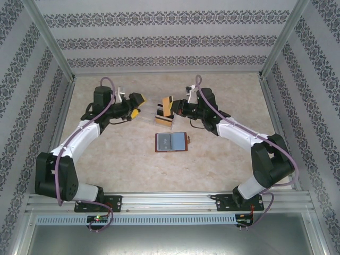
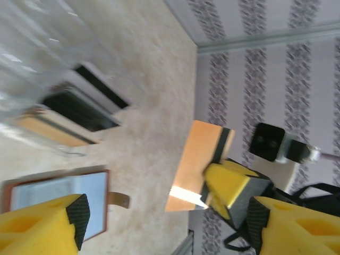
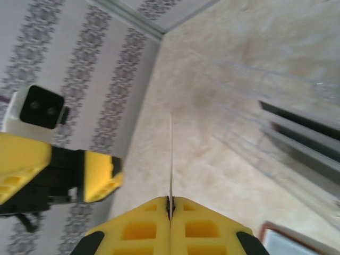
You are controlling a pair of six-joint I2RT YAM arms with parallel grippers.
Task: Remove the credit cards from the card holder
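My right claw (image 3: 170, 205) is pressed together on one edge of an orange card (image 2: 195, 154), holding it up off the table (image 1: 228, 90). My left claw (image 2: 167, 220) is spread wide just beside that card, gripping nothing. The card holder (image 1: 171, 142) lies open and flat nearer my bases, and a clear case of cards (image 1: 164, 120) sits between it and the claws. Bare tabletop runs out to the walls (image 1: 297, 95) on either side.
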